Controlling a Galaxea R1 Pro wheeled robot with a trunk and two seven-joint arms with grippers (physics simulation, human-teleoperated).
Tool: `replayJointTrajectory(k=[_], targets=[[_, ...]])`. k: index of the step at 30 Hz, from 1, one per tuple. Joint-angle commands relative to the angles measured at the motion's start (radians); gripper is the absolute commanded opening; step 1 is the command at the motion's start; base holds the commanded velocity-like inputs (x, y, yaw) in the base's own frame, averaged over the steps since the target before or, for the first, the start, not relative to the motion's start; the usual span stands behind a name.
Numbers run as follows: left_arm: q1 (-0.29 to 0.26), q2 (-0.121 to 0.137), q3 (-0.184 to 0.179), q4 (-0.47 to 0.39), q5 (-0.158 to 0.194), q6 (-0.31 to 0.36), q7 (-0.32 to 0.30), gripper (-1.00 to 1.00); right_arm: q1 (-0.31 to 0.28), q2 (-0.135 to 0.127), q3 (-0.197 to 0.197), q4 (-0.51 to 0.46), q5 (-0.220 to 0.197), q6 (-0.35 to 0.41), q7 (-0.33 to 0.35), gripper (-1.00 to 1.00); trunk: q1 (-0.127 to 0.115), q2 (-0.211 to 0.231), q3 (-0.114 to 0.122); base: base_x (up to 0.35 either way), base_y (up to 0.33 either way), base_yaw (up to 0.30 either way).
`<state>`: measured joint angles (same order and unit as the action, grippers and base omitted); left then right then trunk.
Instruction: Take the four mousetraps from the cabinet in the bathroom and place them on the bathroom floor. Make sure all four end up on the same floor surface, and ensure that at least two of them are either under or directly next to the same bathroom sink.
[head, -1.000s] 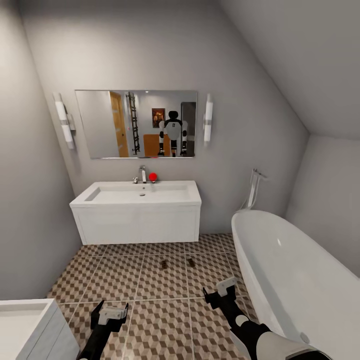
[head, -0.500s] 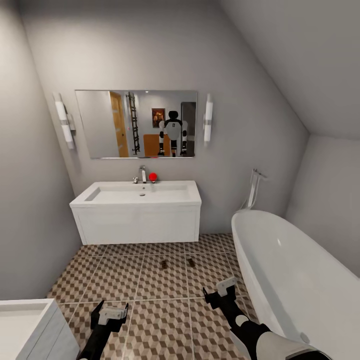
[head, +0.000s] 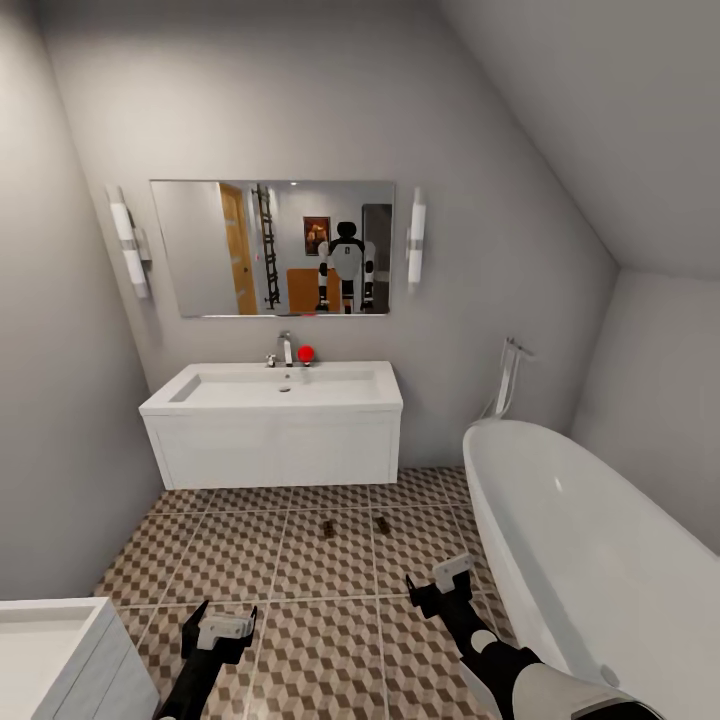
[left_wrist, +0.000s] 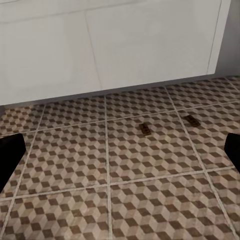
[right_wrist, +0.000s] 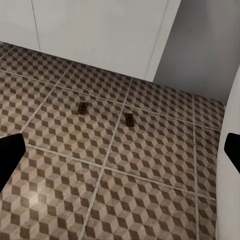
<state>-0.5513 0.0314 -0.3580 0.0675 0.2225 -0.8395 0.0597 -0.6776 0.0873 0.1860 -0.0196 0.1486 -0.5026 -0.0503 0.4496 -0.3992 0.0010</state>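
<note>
Both arms reach forward low, left claw (head: 222, 628) and right claw (head: 447, 577) spread wide, holding nothing.

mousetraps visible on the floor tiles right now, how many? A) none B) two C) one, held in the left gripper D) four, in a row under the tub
B: two mousetraps, one and another, lie apart on the bathroom floor in front of the bathroom sink; the left gripper and right gripper are both open and empty.
</note>
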Motion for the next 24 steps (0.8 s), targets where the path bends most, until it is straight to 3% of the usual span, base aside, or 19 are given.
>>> replayJointTrajectory(k=[1,9,13,14,24], targets=[[-0.001,-0.001,-0.009,0.003,0.001,-0.005,0.006,1.00,0.000,0.000,0.001,0.001,0.008,-0.002,-0.005,1.00,0.000,-0.001,0.000,0.000,0.000,0.000],[-0.001,-0.001,-0.009,0.003,0.001,-0.006,0.006,1.00,0.000,0.000,0.001,0.001,0.008,-0.002,-0.006,1.00,0.000,-0.001,0.000,0.000,0.000,0.000],[-0.001,-0.017,-0.010,0.003,0.001,-0.004,0.007,1.00,0.000,0.000,0.001,0.001,0.008,-0.002,-0.006,1.00,0.000,-0.001,0.000,0.000,0.000,0.000],[0.006,-0.026,-0.010,0.005,0.001,-0.002,0.010,1.00,0.000,0.000,0.001,0.001,0.008,-0.001,-0.008,1.00,0.000,-0.001,0.000,0.000,0.000,0.000],[0.061,-0.026,-0.009,0.006,0.003,-0.001,0.012,1.00,0.020,-0.002,0.000,0.001,0.008,0.002,-0.012,1.00,0.000,-0.001,0.000,0.000,0.000,0.000]])
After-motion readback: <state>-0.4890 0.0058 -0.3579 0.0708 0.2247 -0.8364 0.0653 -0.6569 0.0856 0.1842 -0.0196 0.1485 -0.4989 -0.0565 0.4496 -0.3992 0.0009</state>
